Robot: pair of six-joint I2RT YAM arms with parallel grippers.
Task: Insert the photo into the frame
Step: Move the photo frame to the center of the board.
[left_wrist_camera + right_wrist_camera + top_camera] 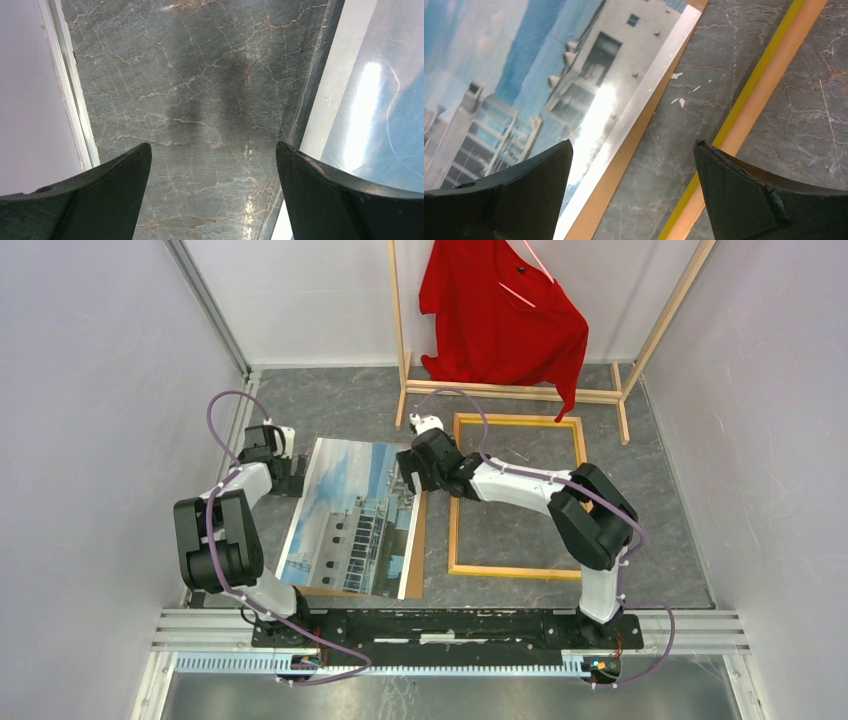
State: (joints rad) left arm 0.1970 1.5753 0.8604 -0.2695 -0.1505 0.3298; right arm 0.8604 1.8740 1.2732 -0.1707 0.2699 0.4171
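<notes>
**Frame lies empty, photo beside it on its board**

The frame (515,571) holds nothing: the grey veined table (520,505) shows through its opening on all four sides. It lies flat, right of centre. In the right wrist view its rail has a light wood face with a bright yellow strip along the edge nearer the photo.

Counted, there is one frame, one photo (350,520), one brown backing board (416,562), one wooden clothes rack (520,393) at the back with one red shirt (500,310) on it, and two arms.

The photo lies face up to the left of the frame, outside it. A strip of bare table runs between them. It rests on the backing board, which shows as a brown margin along the photo's right and near edges. The print shows a white building with dark windows and railings against blue sky with cloud. Its surface is glossy (glare washes out a patch in both wrist views).

The left gripper (212,150) is at the photo's far left corner with its jaws spread wide over bare table and nothing between them. The photo's edge lies just inside its right finger.

The right gripper (634,145) is near the photo's far right corner, jaws also wide apart and empty. It spans the photo's white border, the board's edge, the strip of table and the frame's left rail.
</notes>
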